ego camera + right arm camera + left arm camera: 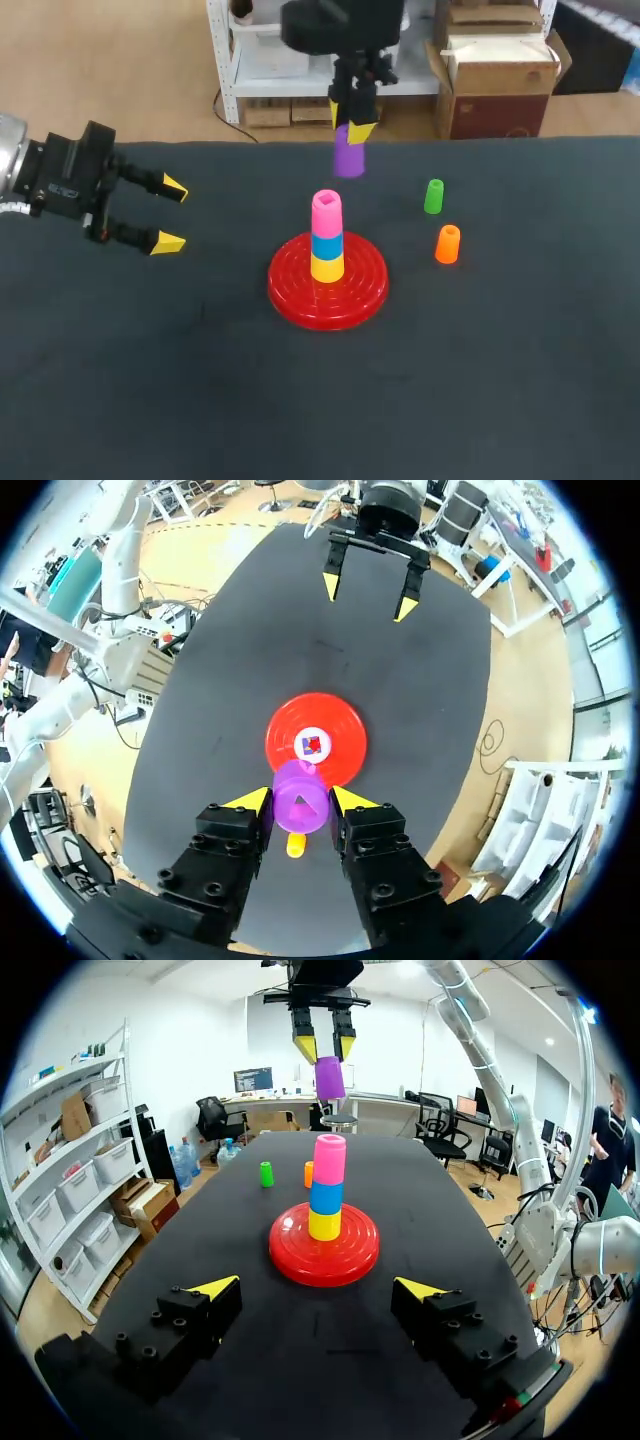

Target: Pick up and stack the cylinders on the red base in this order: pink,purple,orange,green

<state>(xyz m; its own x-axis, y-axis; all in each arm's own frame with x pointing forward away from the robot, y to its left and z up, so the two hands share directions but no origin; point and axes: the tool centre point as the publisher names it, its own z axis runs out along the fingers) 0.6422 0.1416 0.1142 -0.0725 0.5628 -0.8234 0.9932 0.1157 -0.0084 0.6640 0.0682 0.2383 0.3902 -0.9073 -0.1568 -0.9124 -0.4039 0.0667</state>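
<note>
1. Where the dark table (520, 380) spread beneath everything, the red base (290, 290) sat near its middle, flat on the cloth.
2. To the left of the red base and well apart from it, the left gripper (172, 214) hung with its two yellow tips spread wide and nothing between them. They pointed toward the base.
3. Above the far side of the red base, the right gripper (349, 124) pointed down, its fingers clamped from two sides on the purple cylinder (348, 158).
4. On the red base stood an upright stack: a yellow cylinder (327, 267) at the bottom, a blue cylinder (327, 245) on it and the pink cylinder (327, 212) on top.
5. The purple cylinder was held in the air higher than the pink cylinder, clear of the stack.
6. The orange cylinder (447, 244) stood upright on the table near the right of the red base.
7. The green cylinder (433, 196) stood upright right of the base, just behind the orange one.
</note>
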